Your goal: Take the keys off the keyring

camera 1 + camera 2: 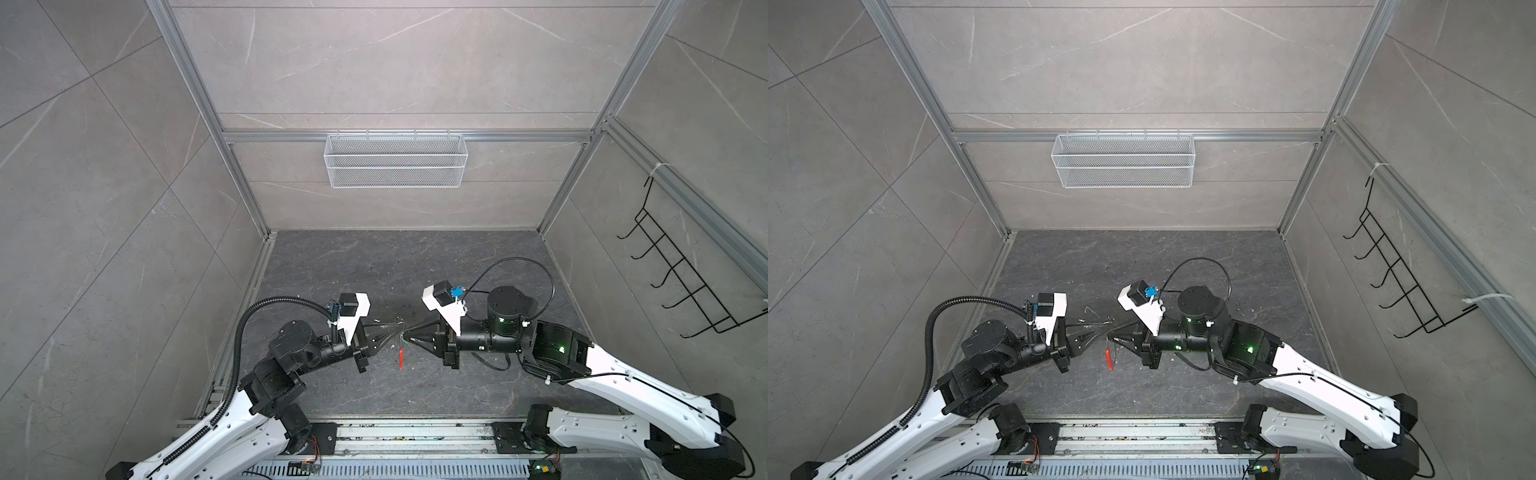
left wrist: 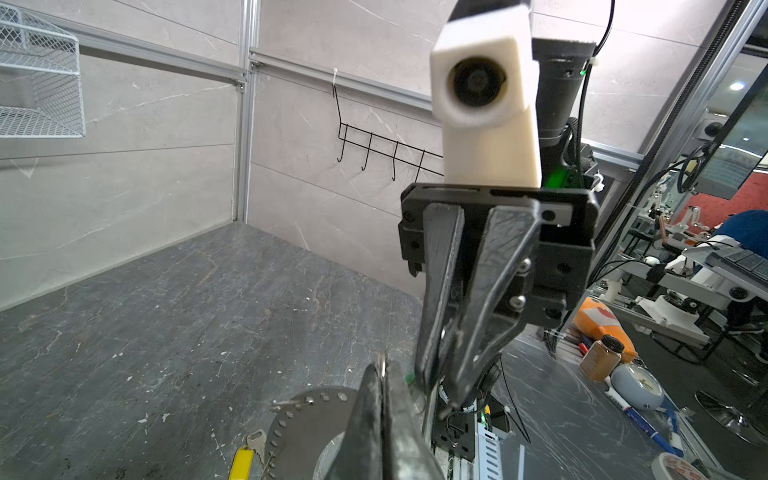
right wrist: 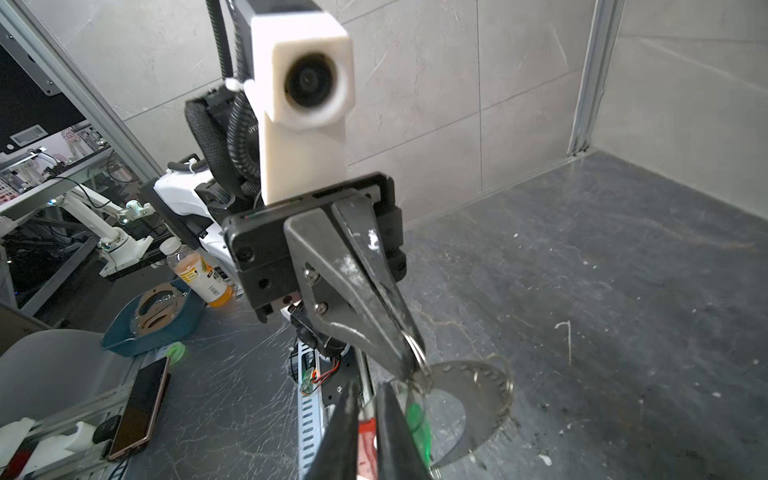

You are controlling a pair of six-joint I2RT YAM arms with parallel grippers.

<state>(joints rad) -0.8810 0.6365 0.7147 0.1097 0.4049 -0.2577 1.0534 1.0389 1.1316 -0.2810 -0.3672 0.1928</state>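
dark stone table [image 1: 374, 266] underneath, both claws meeting tip to tip above it. left gripper [image 1: 398, 331] is clamped tight on the keyring [image 3: 478, 386], pinching its grey holed edge, with the red segment [image 1: 401, 357] dangling just below the tips. right gripper [image 1: 408, 335] has its jaws down to a slit right at the ring, can't tell if it grips anything. green key [image 3: 417, 422] sits just beside its finger, yellow key [image 2: 242, 463] at the ring's edge.
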